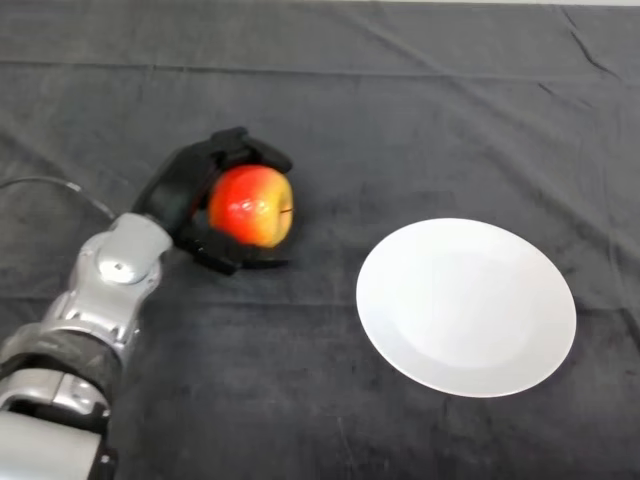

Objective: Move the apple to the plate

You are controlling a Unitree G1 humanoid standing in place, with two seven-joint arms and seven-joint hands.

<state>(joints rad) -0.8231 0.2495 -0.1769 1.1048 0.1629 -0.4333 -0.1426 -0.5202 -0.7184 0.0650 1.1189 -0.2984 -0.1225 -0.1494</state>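
A red and yellow apple (pixel 252 206) is at the centre left of the dark cloth, held in my black left hand (pixel 187 196). The fingers curl over the apple's top and far side, and the thumb wraps under its near side. I cannot tell whether the apple rests on the cloth or is just above it. A white round plate (pixel 466 306) lies empty to the right of the apple, a short gap away. My silver-grey arm (pixel 105 290) comes in from the lower left.
The dark cloth (pixel 400 120) covers the whole table, with folds near the far right corner.
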